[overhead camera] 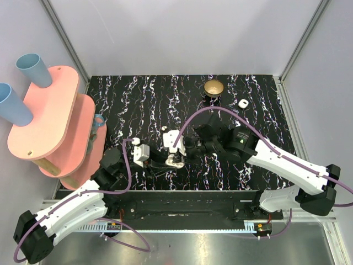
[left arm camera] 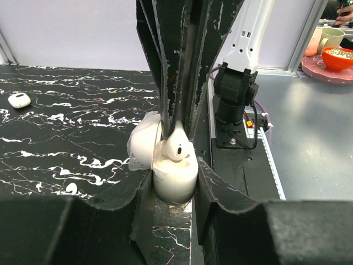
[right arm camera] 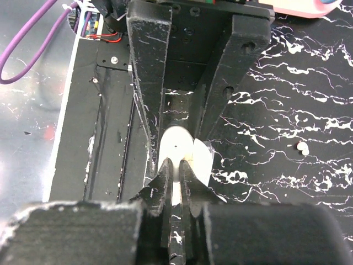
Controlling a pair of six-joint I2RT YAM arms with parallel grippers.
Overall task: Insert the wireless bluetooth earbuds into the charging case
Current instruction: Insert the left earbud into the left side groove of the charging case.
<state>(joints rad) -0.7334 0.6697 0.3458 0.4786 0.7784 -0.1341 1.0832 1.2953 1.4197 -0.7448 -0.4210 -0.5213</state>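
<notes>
**A:** While you're on the top cam, go L to R for me. What's far L?

**B:** Pink three-tier stand (overhead camera: pixel 52 118) w/ two blue cups (overhead camera: pixel 31 68) on it, at the L edge of the black marbled table (overhead camera: pixel 127 99).

**A:** L gripper?

**B:** L gripper (left arm camera: pixel 174 186) is clamped on the charging case (left arm camera: pixel 175 175), one finger each side of the base. Case is upright, near the table's front-centre, w/ its lid (left arm camera: pixel 142 146) hinged open.

**A:** And the R one?

**B:** R gripper (right arm camera: pixel 176 179) points down at the case from above, fingers pressed tight on an earbud (left arm camera: pixel 177 146), pinching the stem. Bud's head is right at the case's open top, betw. the L fingers. Can't tell if it's seated in its slot or just touching the rim.

**A:** Anything further R?

**B:** Gold round dish (overhead camera: pixel 213 87) on a black base at the table's back edge. Just R of it is a small white item (overhead camera: pixel 241 103), lying loose and well apart from the case. Too small to tell what it is.
</notes>
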